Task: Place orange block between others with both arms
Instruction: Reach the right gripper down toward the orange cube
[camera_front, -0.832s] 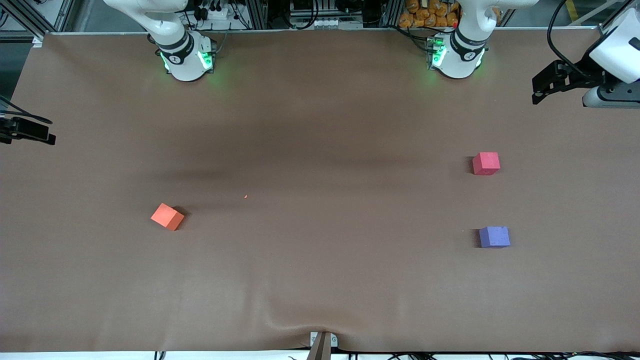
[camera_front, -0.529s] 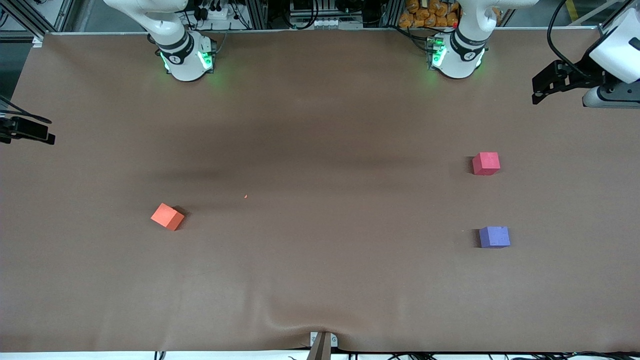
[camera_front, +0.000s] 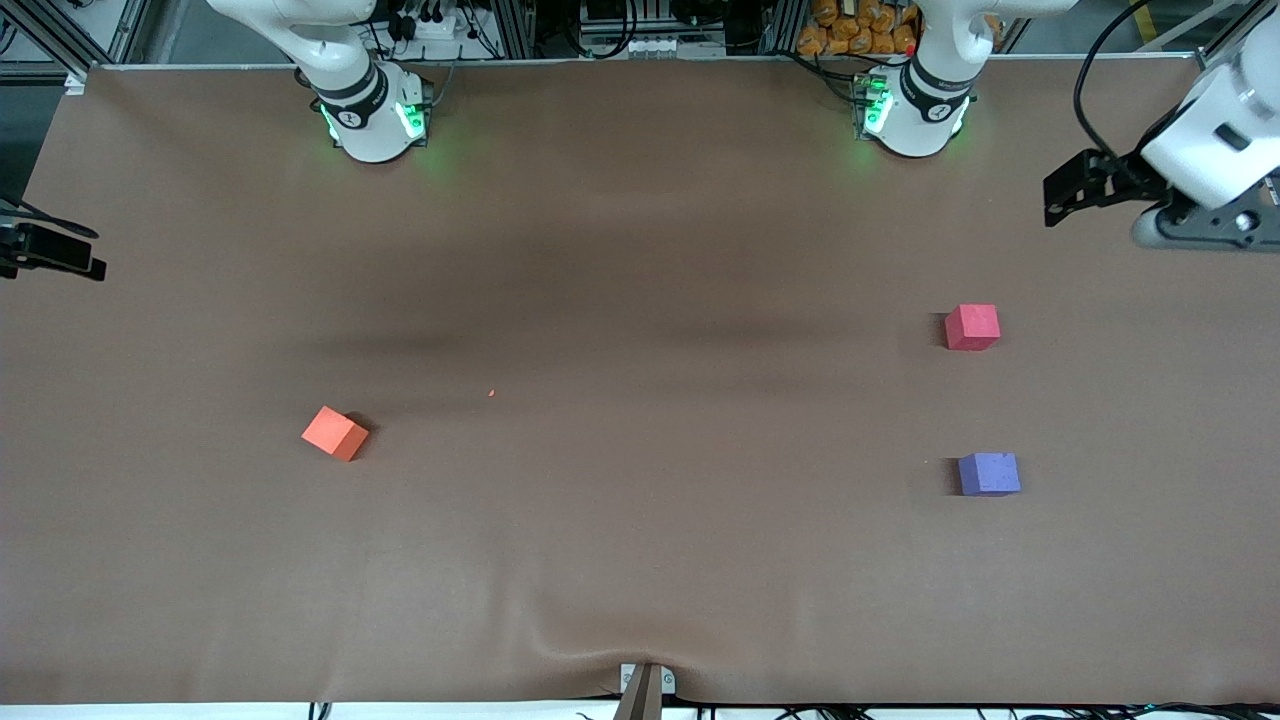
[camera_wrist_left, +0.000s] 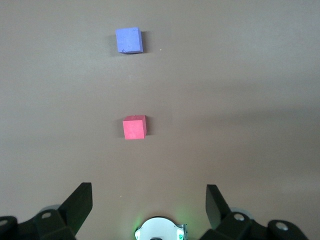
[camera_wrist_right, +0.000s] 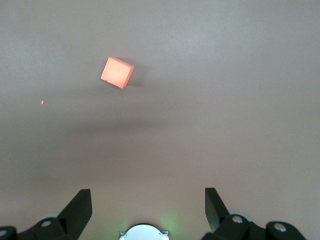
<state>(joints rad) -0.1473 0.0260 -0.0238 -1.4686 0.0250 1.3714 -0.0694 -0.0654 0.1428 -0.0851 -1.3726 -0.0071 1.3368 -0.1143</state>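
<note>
1. Brown matte sheeting covers the worktop (camera_front: 640, 560); along the lower edge of the front view it bulges into a soft wrinkle at the middle.
2. Purple-blue cube (camera_front: 989, 473), foam-like with crisp corners, sits lower in the front view than the other blocks, toward the left arm's end of the worktop.
3. Orange block (camera_front: 335, 433) lies toward the right arm's end, turned at an angle to the worktop's edges, with bare sheeting on every side. It is well apart from the other two cubes.
4. A tiny orange speck (camera_front: 491, 393) lies on the sheet near the orange block, toward the middle.
5. Pinkish-red cube (camera_front: 972, 327) stands farther from the front camera than the purple-blue one, with an open gap between them.
6. Left claw (camera_front: 1068, 187) hangs at the upper right of the front view, fingers spread wide and holding nothing, over the worktop near its end edge.
7. Right claw (camera_front: 50, 255) shows at the left edge of the front view; in its wrist view the fingers (camera_wrist_right: 80, 205) stand wide apart, holding nothing.
</note>
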